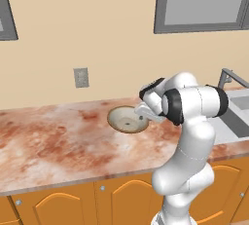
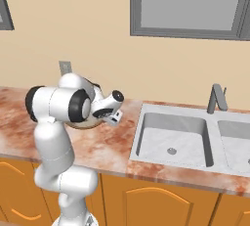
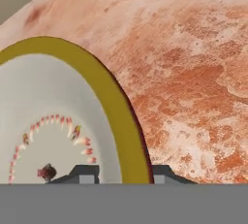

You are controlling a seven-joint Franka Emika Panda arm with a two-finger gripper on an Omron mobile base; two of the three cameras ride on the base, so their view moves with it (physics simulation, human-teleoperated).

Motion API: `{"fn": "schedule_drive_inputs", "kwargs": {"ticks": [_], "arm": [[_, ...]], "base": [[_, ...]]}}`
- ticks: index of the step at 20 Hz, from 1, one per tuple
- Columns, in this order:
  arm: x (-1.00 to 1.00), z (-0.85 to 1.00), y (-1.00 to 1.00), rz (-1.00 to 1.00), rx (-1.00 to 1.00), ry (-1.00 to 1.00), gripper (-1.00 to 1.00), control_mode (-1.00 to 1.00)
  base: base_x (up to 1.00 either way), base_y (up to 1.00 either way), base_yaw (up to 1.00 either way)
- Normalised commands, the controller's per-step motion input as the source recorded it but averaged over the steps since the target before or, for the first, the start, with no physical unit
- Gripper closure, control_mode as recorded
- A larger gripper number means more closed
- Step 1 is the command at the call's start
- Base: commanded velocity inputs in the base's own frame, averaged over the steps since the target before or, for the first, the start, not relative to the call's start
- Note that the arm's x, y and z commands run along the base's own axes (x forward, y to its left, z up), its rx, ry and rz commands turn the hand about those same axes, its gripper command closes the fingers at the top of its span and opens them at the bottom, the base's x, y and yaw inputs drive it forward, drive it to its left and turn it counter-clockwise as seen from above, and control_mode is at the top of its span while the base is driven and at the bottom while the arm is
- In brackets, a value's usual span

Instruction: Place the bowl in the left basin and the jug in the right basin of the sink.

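The cream bowl (image 1: 125, 120) with its tan rim lies on the marble counter, left of the sink (image 2: 138, 122). In the hand view the bowl (image 3: 53, 102) fills the left side, and my gripper (image 3: 123, 172) straddles its rim, one fingertip inside and one outside. A narrow gap still shows on the inner side. From the left base view the gripper (image 1: 142, 116) sits at the bowl's right edge. The left basin (image 2: 168, 139) and part of the right basin (image 2: 237, 144) lie to the right. The jug is out of view.
A grey faucet (image 2: 215, 98) stands behind the sink between the basins. A wall outlet (image 1: 81, 77) sits above the counter (image 1: 53, 141), which stretches left of the bowl. Orange cabinet doors run below the counter's front edge. Windows hang above.
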Motion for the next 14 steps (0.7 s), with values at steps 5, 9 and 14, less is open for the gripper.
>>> {"fn": "schedule_drive_inputs", "kwargs": {"ticks": [5,9,14], "arm": [[-0.14,0.52,0.0,-0.18,0.05,-0.09,1.0,-1.0],[-0.19,0.57,0.0,-0.23,0.1,-0.1,1.0,-1.0],[-0.19,0.28,-0.15,-0.34,0.16,-0.06,1.0,-1.0]], "base": [[0.0,0.0,0.0],[0.0,0.0,0.0],[0.0,0.0,0.0]]}}
